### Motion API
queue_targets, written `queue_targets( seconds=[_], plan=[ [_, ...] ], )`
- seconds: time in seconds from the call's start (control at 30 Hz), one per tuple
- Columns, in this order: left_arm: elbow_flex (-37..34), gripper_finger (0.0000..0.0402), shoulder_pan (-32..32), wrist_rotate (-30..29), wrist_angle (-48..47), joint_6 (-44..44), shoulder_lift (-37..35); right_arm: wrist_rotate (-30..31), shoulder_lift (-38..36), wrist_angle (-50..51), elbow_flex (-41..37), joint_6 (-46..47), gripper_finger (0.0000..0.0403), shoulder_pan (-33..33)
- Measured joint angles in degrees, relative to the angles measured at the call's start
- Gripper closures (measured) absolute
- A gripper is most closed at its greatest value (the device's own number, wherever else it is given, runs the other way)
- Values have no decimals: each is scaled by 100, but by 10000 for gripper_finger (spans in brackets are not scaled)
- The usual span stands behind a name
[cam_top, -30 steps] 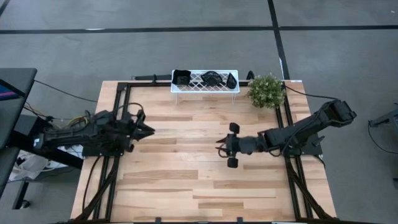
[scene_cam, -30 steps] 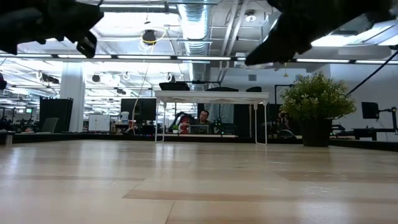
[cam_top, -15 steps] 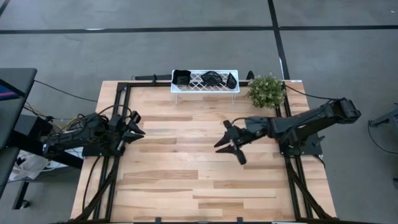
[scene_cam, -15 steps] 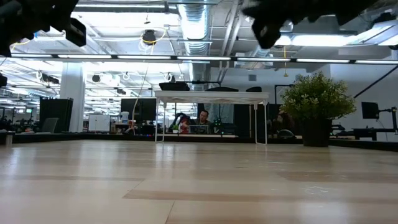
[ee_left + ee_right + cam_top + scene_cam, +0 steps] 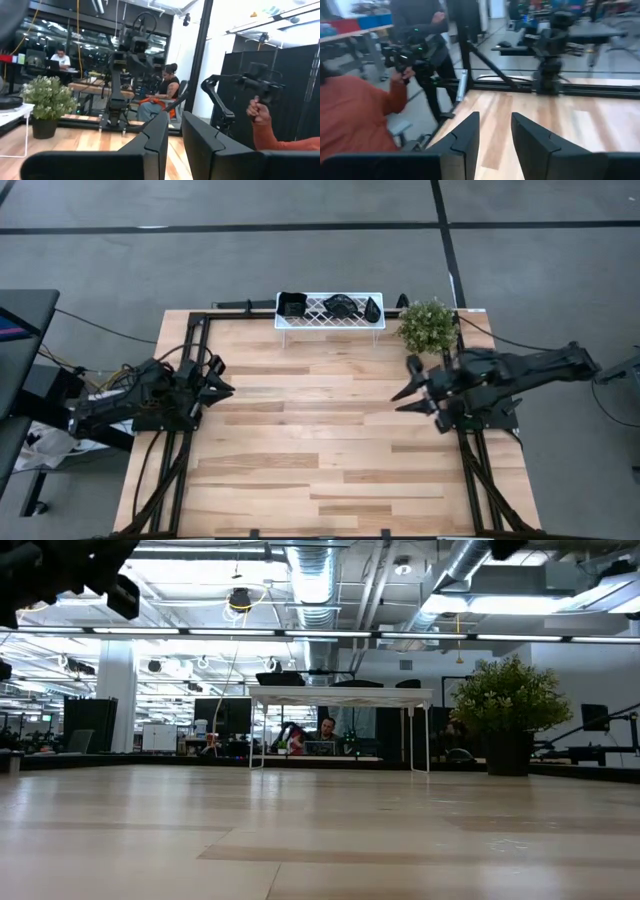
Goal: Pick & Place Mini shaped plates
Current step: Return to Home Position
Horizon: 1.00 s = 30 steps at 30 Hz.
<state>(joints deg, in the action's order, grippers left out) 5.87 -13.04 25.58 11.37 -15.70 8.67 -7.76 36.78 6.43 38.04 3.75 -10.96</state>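
Both arms are drawn in at the table's sides. The left claw [image 5: 222,377] hangs at the left edge, holding nothing, its fingers nearly together with a narrow slot between them. The right claw [image 5: 404,385] hangs at the right edge, just in front of the potted plant [image 5: 428,326], its fingers spread and empty. The mini shaped plates [image 5: 341,305] all sit in the white lattice rack [image 5: 318,313] at the middle of the far edge. They form three dark groups: one at its left end, one central, one at its right end. How many are stacked in each group cannot be told. No plate is visible on the table [image 5: 330,470] itself. The rack's long axis runs side to side along the far edge, and it lies ahead of and inward from both claws. The right claw appears marginally nearer, being close to the rack's right end. Judgement: placing looks complete, and any coming move is a parking one that needs no grasp.
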Motion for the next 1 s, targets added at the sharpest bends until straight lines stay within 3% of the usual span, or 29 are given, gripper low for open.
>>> queue_targets(
  seconds=[0.17,0.43,0.8,1.0],
  plan=[
    [13,344,-369,294,-64,-2,-2,492,-1232,401,-583,-92,295,-66],
    [13,344,-662,323,-109,-2,7,533,-3602,155,-2462,169,295,111],
    [-59,344,-680,281,-91,86,123,783,-3650,-998,-3618,575,294,627],
    [-549,344,-671,-691,143,195,127,775,-3560,-1020,-3764,527,295,834]
  ],
)
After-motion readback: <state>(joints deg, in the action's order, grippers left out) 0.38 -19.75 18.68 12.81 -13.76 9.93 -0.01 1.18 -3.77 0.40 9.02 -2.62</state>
